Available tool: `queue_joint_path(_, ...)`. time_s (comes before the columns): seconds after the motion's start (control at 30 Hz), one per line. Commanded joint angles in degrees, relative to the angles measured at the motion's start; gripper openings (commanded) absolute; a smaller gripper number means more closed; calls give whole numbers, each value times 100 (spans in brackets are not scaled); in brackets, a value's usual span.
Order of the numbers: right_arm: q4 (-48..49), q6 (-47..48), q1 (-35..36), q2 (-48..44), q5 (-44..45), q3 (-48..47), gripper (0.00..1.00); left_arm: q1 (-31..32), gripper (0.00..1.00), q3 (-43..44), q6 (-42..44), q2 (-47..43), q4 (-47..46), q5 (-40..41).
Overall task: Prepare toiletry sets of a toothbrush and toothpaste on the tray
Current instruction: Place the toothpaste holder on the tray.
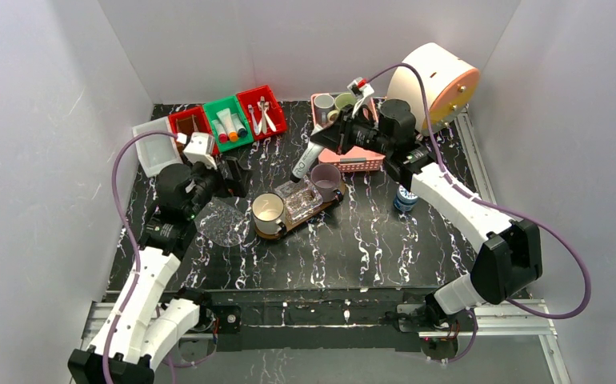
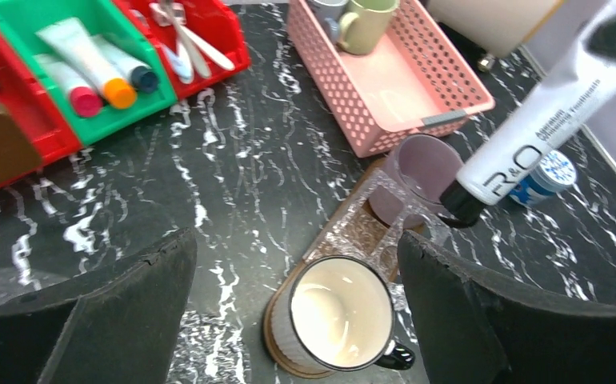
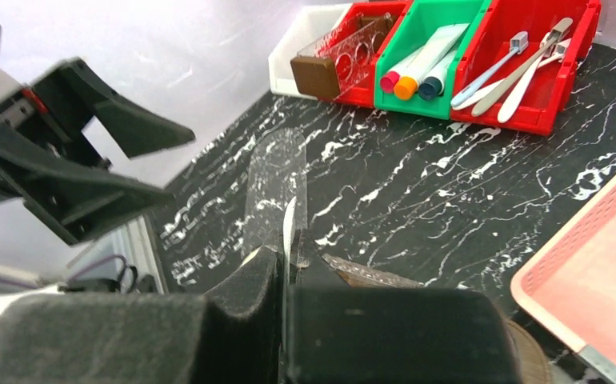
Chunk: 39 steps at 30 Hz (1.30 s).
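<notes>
Spread black fingers of the left claw (image 2: 295, 244) frame a cream mug (image 2: 341, 314) at one end of the tray (image 1: 318, 214), with nothing held between them. The right claw (image 3: 287, 254) is clamped on the flat tail of a white R&O tube (image 2: 533, 116). The tube slants down so that its black cap (image 2: 458, 206) hangs over the clear holder beside the purple mug (image 2: 418, 170) at the tray's other end. Toothbrushes (image 3: 489, 69) lie in a red bin (image 3: 529, 120) at the back of the worktop (image 2: 273, 160). Gripped so far from the cap, the long tube may swing, catch the rim and tip the mug off the tray. It may also topple out of the holder once let go.
</notes>
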<state>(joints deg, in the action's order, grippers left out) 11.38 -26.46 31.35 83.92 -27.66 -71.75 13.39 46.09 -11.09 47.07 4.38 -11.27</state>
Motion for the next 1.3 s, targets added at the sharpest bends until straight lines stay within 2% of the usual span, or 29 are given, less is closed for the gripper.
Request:
queue_joint_path(0.0,-156,1202,10,-76,-460,-557,1,83,96,32,159,-329,367,1206)
queue_joint_path(0.07,-329,1619,15,0,-664,-650,1,109,98,-23,116,-428,416,1647)
queue_joint_path(0.27,-956,3012,161,379,-1504,-1094,1,143,98,-92,132,-540,512,2305)
queue_joint_path(0.43,-1603,4112,394,662,-1622,-1447,1,173,98,-91,117,-613,626,2985)
queue_joint_path(0.57,-1500,4782,472,745,-1837,-1290,1,214,98,-143,113,-672,589,2940)
queue_joint_path(0.97,-1712,5485,468,1084,-1814,-1423,1,302,98,-177,134,-838,659,3515)
queue_joint_path(1.27,-1639,5551,473,1240,-1804,-1427,1,311,98,-183,139,-796,653,3499)
